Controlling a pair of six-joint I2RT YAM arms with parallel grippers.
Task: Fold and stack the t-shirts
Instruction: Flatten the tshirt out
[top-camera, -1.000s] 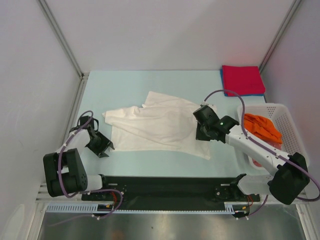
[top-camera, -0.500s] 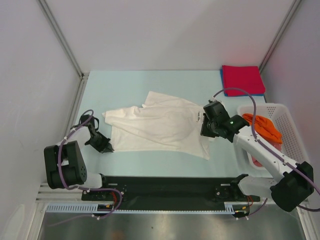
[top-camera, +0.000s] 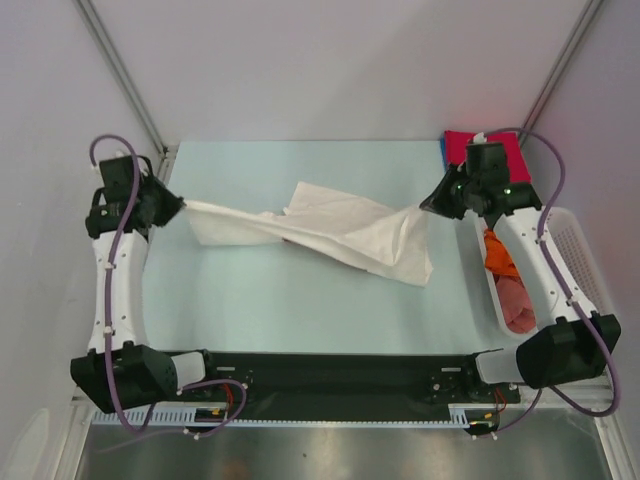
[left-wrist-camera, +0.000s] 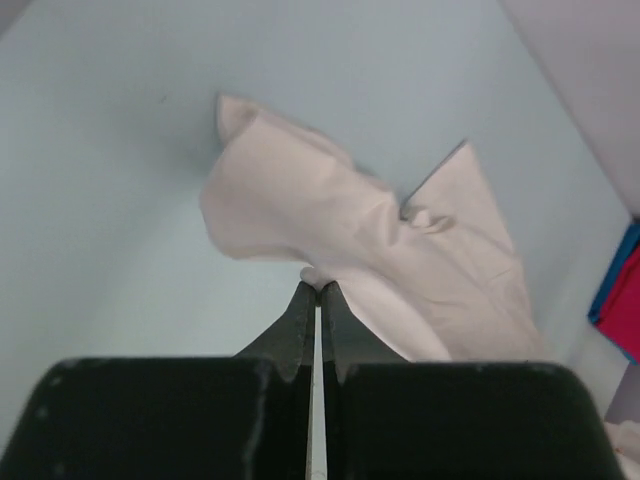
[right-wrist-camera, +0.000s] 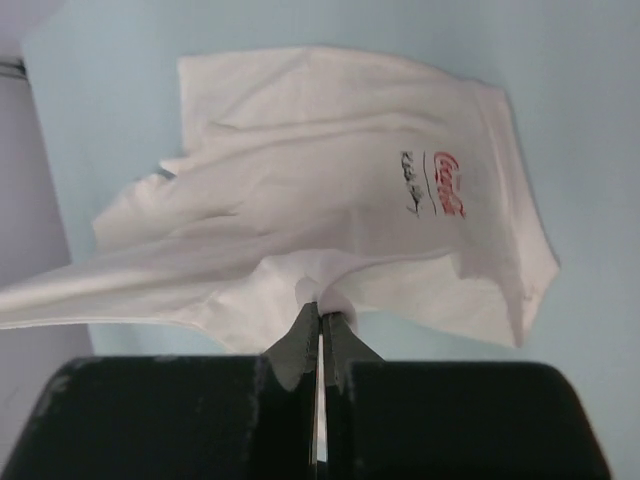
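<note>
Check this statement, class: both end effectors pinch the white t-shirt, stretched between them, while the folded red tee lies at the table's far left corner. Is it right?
One detail is wrong: the top external view shows the folded red tee at the far right corner. The left end effector and right end effector do pinch the white t-shirt, stretched between them.

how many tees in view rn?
5: white tee stretched between left hand and right hand; red tee folded on blue tee, far right corner; orange tee and pinkish-red tee in the basket, which may hide more.
</note>
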